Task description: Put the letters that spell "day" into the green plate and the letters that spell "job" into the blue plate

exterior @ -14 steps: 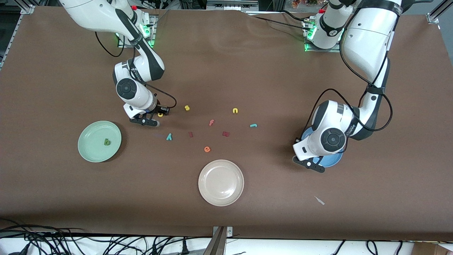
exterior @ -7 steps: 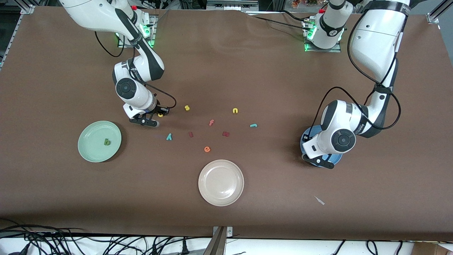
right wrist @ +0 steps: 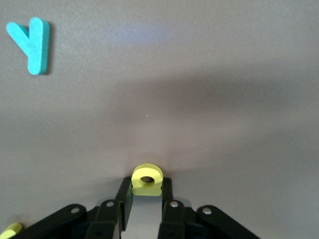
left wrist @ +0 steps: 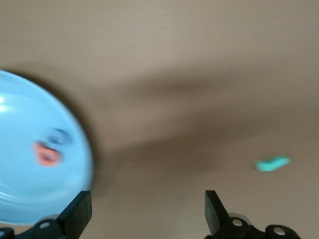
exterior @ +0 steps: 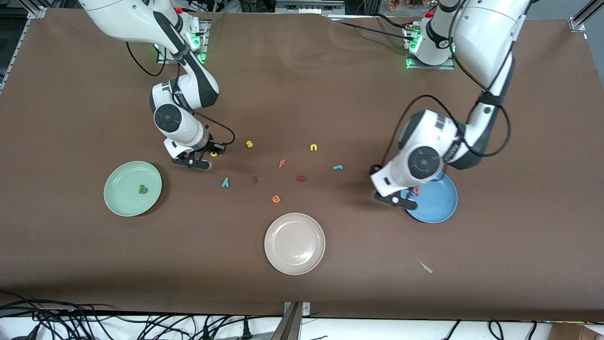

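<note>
My right gripper [exterior: 214,151] is down at the table, shut on the yellow a [right wrist: 147,180], which sits between its fingertips. The teal y [exterior: 225,182] lies nearer the camera than it, also seen as the teal y [right wrist: 32,44]. The dark green d [exterior: 142,190] lies in the green plate [exterior: 118,200]. In the blue plate [exterior: 441,208] lie the salmon b [left wrist: 47,153] and the blue o [left wrist: 59,136]. My left gripper [left wrist: 147,209] hangs open and empty over the table by that plate's rim. The teal j [exterior: 338,167] lies on the table toward the middle.
A yellow s [exterior: 249,144], yellow n [exterior: 314,148], salmon f [exterior: 282,163], two red letters [exterior: 254,179] and an orange e [exterior: 276,199] lie mid-table. A cream-white plate [exterior: 295,243] stands nearest the camera. A paper scrap [exterior: 426,267] lies beside it.
My left gripper opened and swung off the blue plate toward the table's middle, uncovering the b and o. My right gripper closed on the yellow a without shifting.
</note>
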Controlling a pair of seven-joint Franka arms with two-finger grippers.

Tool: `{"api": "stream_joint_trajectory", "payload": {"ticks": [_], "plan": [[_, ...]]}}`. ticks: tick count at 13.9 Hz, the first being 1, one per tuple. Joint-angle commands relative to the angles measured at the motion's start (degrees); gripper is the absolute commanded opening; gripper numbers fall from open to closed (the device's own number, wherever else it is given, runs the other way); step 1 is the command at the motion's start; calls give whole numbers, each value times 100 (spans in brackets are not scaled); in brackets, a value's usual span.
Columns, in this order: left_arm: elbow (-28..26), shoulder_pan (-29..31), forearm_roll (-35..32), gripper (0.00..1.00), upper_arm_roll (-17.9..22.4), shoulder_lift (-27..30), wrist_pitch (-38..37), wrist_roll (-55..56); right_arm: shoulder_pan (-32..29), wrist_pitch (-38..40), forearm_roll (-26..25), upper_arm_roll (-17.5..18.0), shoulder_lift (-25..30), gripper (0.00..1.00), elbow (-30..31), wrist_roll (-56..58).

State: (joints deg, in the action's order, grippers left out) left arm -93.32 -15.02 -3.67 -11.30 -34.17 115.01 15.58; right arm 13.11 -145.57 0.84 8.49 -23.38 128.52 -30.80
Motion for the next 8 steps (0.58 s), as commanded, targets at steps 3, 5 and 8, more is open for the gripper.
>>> {"api": "stream_joint_trajectory", "payload": {"ticks": [3,5,8], "plan": [[-151,-484,-55,100,-127,-106,521,1926,-2,598,-102,-93,9,17,-493,12],[-169,-677,-63,100,-171,-238,803,3068,-2,1073,-311,-286,27,17,-871,196],[-195,-844,-63,100,-171,-362,1040,4380,-28,1487,-497,-602,18,17,-1267,862]]}}
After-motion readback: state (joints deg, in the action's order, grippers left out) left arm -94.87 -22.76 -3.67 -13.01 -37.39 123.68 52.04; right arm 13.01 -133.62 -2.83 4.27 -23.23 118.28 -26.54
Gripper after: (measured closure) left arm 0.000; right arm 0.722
